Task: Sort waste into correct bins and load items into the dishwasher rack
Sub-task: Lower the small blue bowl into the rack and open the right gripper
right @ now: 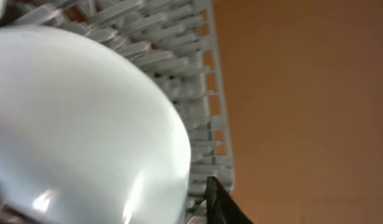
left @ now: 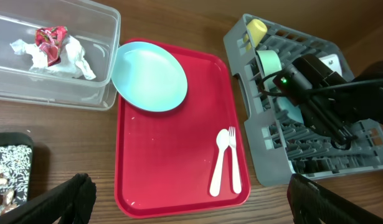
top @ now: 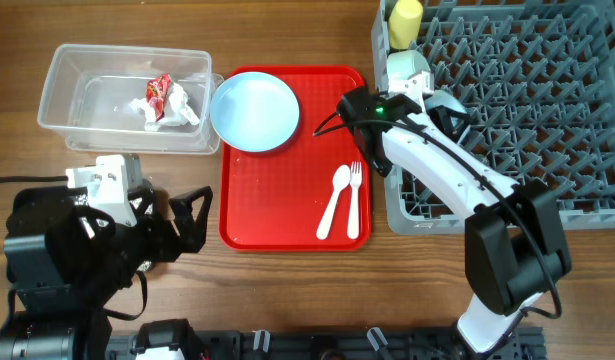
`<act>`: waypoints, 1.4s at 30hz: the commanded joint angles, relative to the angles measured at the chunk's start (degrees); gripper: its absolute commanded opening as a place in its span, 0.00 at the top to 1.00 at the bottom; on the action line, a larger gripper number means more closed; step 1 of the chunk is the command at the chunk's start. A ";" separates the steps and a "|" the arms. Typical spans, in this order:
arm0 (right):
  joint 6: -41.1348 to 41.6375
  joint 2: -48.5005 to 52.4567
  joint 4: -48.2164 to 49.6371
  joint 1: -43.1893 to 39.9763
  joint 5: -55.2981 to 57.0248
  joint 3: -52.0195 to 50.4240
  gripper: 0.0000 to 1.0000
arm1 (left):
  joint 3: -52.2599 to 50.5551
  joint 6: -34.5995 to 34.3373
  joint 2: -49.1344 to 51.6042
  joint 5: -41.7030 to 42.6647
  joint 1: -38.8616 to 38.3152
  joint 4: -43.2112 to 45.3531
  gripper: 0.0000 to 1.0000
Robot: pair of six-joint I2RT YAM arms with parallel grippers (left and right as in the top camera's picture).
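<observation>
Right gripper (top: 437,100) hard against the pale bowl (right: 85,124) in the dishwasher rack (top: 567,120), grip unclear; left gripper (top: 190,218) gapes, far off.

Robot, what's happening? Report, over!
Left gripper open. Right gripper at bowl in rack, grip hidden. Plate, spoon, fork wait on red tray.
</observation>
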 commanded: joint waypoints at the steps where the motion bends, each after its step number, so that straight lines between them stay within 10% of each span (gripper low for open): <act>1: -0.11 0.92 0.20 0.35 -6.05 -0.39 0.77 | 0.68 1.14 0.00 0.72 0.37 -0.37 0.00; 16: -0.11 0.92 -1.25 0.35 -26.60 -0.35 0.10 | 0.68 1.14 0.00 0.72 0.37 -0.68 0.00; 42: -1.31 -1.92 -0.22 0.33 -38.14 4.72 0.00 | 0.68 1.09 0.00 0.74 0.37 -0.70 0.00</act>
